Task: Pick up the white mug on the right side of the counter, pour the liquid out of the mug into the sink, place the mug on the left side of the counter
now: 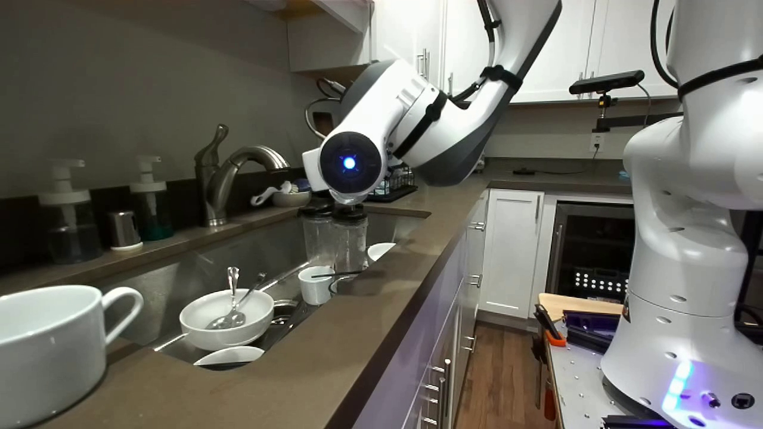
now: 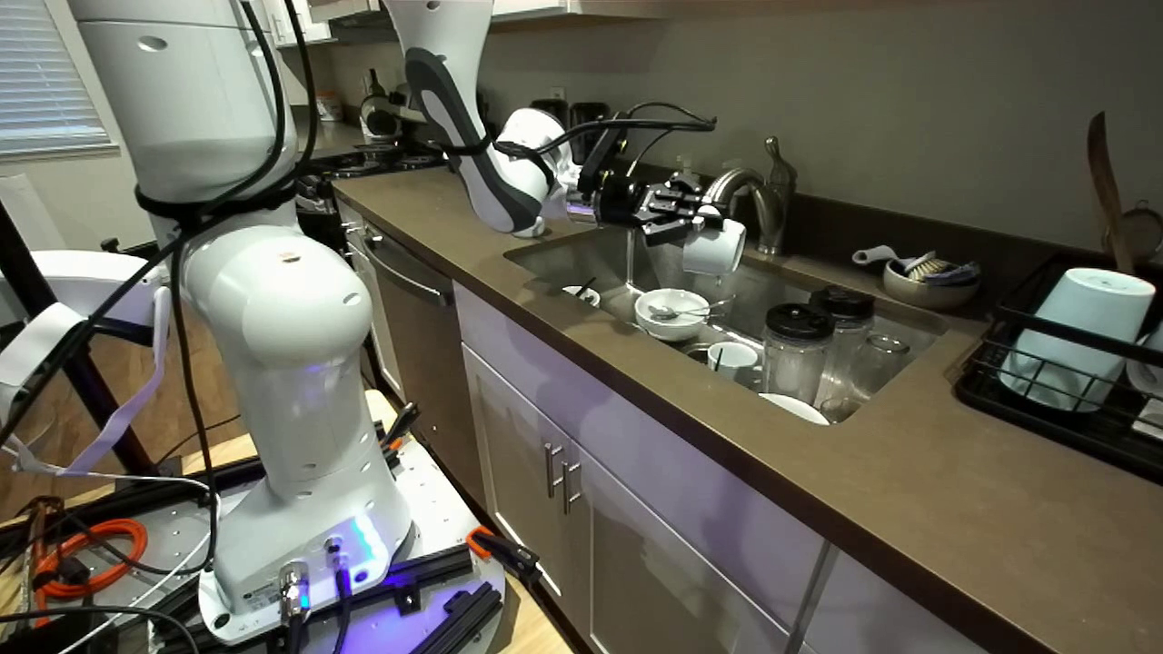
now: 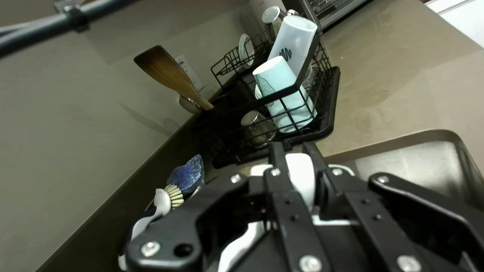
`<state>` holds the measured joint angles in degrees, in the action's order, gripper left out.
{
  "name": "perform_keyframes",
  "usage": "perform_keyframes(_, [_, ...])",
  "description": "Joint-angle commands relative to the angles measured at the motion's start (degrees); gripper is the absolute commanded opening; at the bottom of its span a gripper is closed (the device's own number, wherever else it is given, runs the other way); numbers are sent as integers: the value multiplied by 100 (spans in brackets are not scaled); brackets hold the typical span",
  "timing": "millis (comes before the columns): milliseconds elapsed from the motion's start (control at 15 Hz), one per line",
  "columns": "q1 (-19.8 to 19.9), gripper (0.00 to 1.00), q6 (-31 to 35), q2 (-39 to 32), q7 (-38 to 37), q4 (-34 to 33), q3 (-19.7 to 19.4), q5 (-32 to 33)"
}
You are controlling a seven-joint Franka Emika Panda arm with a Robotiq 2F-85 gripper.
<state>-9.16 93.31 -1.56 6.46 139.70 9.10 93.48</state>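
Note:
My gripper (image 2: 701, 214) is over the sink (image 2: 565, 258) and shut on the handle of a white mug (image 2: 715, 248). The mug hangs tilted above the basin, beside the faucet; faint streaks show beneath it. In the wrist view, the white handle (image 3: 301, 175) stands between the two fingers (image 3: 294, 149), and the mug's body is mostly hidden behind the gripper. In an exterior view the arm hides the gripper and held mug. A larger-looking white mug (image 1: 50, 351) stands upright on the counter (image 1: 179, 396) near that camera.
The faucet (image 2: 774, 204) rises close behind the held mug. The sink holds a white bowl (image 2: 668, 318) with spoons, a white cup (image 2: 732, 357) and lidded glass jars (image 2: 798, 354). A brush bowl (image 2: 927, 283) and a black dish rack (image 2: 1045, 409) are beyond.

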Motion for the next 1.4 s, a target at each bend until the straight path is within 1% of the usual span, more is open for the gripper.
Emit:
perform_keyframes(0, [61, 5, 647, 173, 366, 56, -46, -179])
perform_keyframes(333, [112, 5, 1771, 395, 704, 47, -163, -527])
perform_keyframes(733, [119, 5, 3141, 813, 1220, 89, -299, -1301])
perform_keyframes(1067, [36, 5, 3944, 1074, 1706, 174, -306, -1992])
perform_keyframes(1333, [-72, 5, 4397, 1197, 2073, 259, -262, -2565])
